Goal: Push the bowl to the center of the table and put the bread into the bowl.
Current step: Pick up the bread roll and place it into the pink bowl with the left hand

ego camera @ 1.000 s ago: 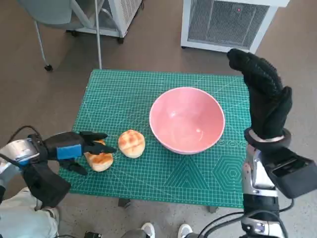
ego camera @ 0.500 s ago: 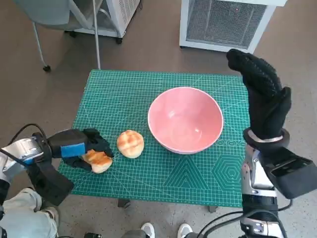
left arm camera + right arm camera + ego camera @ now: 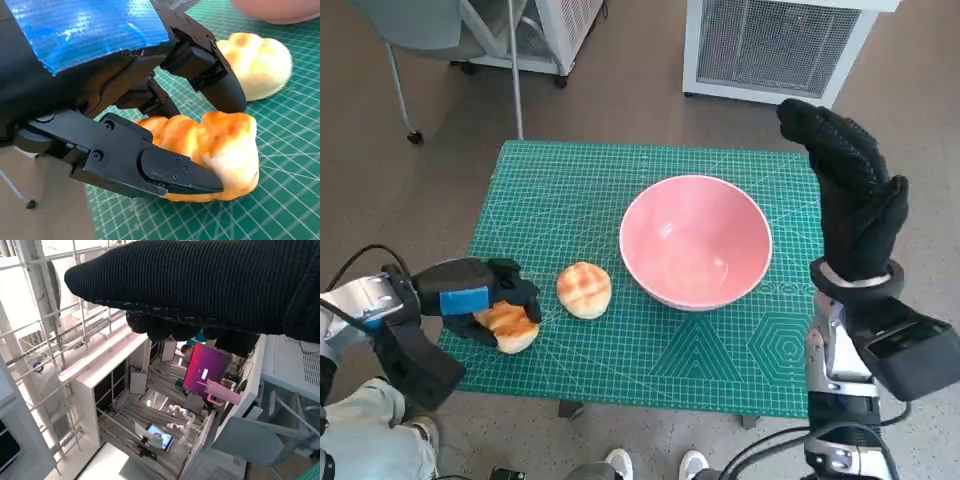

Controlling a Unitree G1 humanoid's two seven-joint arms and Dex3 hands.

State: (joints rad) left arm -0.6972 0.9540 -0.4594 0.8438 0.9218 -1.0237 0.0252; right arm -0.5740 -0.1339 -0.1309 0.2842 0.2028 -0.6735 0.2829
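A lab or workshop: a green cutting mat (image 3: 570, 215) covers the bench, white vented machines (image 3: 775, 45) stand behind it, and metal racks (image 3: 60, 335) hold equipment and a lit screen (image 3: 205, 371).

A brown floor (image 3: 410, 190) surrounds the table's green cutting mat (image 3: 560, 200). Beyond it stand a white louvred cabinet (image 3: 770, 45) and a grey chair (image 3: 420, 30). White metal shelving (image 3: 115, 390) fills the bright room.

Green cutting mat (image 3: 620, 190) covers table; white slatted unit (image 3: 775, 45), grey chair (image 3: 420, 25) on floor beyond.
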